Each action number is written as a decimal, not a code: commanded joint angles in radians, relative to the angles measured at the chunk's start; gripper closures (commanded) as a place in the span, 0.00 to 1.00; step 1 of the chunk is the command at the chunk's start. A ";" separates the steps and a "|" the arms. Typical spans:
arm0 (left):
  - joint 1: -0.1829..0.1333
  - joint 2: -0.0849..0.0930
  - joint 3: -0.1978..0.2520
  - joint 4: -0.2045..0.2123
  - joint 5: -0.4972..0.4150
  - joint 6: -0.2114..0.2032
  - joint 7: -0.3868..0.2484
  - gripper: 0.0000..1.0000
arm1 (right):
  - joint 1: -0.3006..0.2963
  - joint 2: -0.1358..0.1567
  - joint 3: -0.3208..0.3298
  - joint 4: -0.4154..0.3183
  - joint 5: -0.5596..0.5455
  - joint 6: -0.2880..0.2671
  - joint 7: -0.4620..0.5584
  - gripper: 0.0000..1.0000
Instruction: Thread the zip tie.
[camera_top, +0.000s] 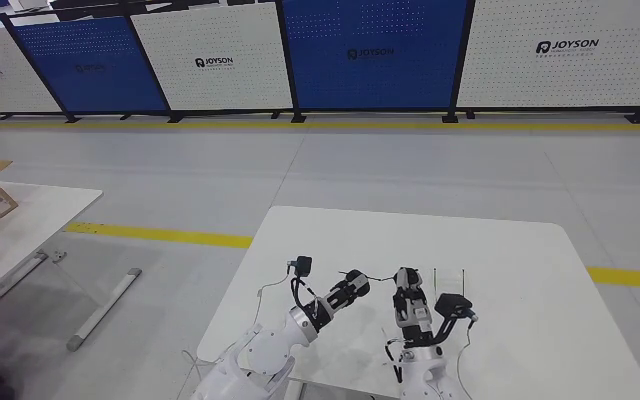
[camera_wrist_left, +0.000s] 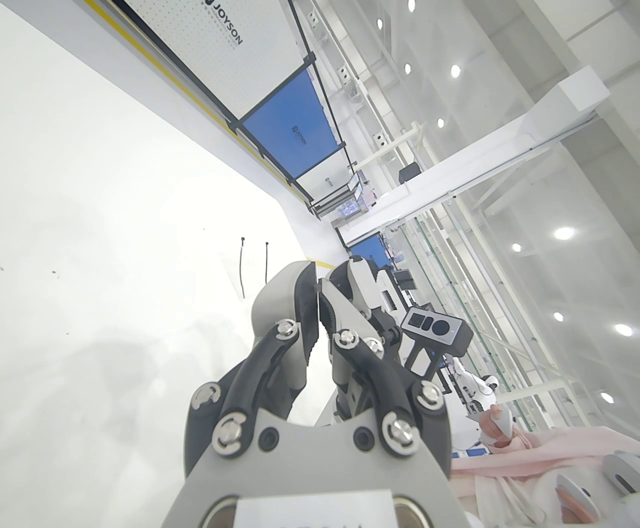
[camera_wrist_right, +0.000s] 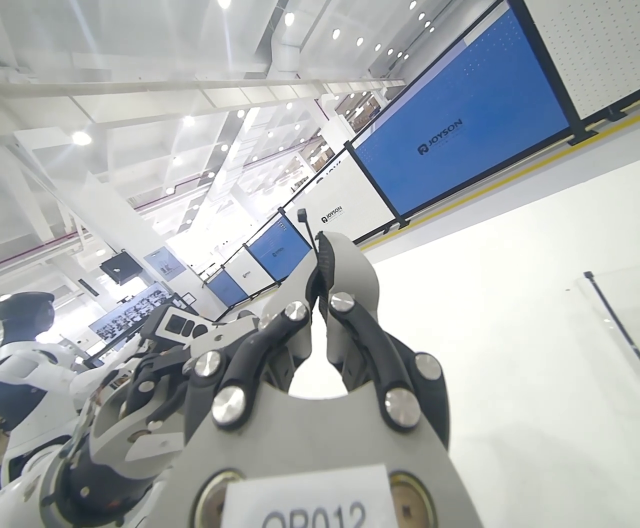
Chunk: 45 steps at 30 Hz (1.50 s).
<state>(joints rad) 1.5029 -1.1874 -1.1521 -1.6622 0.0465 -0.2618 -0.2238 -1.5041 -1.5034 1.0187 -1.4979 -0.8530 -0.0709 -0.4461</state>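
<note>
While the right claw (camera_wrist_right: 320, 257) pinches the zip tie (camera_wrist_right: 303, 216) just below its head, which pokes out past the fingertips, the left claw (camera_wrist_left: 318, 294) is pressed together on the tail end. The tie spans the gap between them above the white desk (camera_top: 520, 300). Two spare ties (camera_wrist_left: 242, 270) lie side by side on the desk near the right claw.
</note>
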 joint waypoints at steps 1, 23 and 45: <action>0.000 0.000 0.000 0.000 0.000 0.000 0.000 1.00 | -0.001 -0.001 0.002 -0.001 0.006 -0.003 -0.013 1.00; 0.000 0.000 0.000 0.000 0.000 0.000 0.000 1.00 | 0.006 -0.007 0.000 0.008 0.002 -0.005 -0.003 1.00; 0.000 0.000 0.000 0.000 0.000 0.000 0.000 1.00 | -0.016 -0.011 0.003 -0.006 -0.007 0.004 -0.037 1.00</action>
<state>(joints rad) 1.5029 -1.1874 -1.1521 -1.6622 0.0465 -0.2618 -0.2238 -1.5161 -1.5153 1.0192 -1.5014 -0.8599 -0.0650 -0.4784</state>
